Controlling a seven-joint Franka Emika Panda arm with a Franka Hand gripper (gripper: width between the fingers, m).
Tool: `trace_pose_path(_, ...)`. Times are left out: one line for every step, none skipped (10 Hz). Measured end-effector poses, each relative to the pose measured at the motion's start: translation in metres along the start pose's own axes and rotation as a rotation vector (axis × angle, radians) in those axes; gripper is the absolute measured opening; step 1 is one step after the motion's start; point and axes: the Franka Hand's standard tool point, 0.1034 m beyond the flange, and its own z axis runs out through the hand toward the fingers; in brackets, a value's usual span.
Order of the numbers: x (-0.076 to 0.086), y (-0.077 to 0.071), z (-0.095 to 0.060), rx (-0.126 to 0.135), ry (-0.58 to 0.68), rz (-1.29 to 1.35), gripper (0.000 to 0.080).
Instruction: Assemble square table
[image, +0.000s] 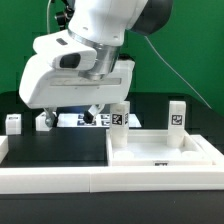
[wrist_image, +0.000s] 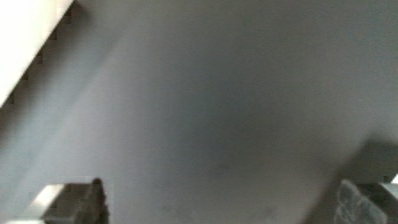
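One square table top (image: 160, 160) near, apart from, the wide-open, empty hand (image: 97, 110).

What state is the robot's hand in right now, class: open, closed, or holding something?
Hand: open wide, holding nothing.

1 tbl top (image: 190, 150), 4 legs (image: 14, 122) (image: 43, 121) (image: 119, 118) (image: 177, 114), 1 marker board (image: 85, 120).
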Motion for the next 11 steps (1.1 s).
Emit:
trace_pose_path(-0.004, 0.006, -0.003, 0.027, -0.024, 0.008, 0.0649)
trace_pose_path(-0.012, 0.015, -0.003, 0.043, -0.041, 0.027, 0.0649)
trace_pose_path(-0.024, 0.021, 0.001, 0.065, -0.062, 0.045, 0.0649)
trace_pose_path(-0.037, 0.026, 0.005, 0.091, -0.089, 0.062, 0.0649)
trace_pose_path(-0.05, 0.032, 0.009, 0.115, -0.11, 0.095, 0.0649)
trace_pose_path(-0.058, 0.039, 0.012, 0.121, -0.123, 0.121, 0.0649)
trace_pose_path(-0.057, 0.038, 0.012, 0.118, -0.122, 0.118, 0.0649)
trace_pose_path(-0.057, 0.038, 0.012, 0.118, -0.122, 0.117, 0.0649)
trace_pose_path(-0.057, 0.038, 0.012, 0.118, -0.122, 0.117, 0.0649)
trace_pose_path(-0.057, 0.038, 0.012, 0.118, -0.122, 0.117, 0.0649)
trace_pose_path(-0.06, 0.037, 0.014, 0.13, -0.126, 0.149, 0.0649)
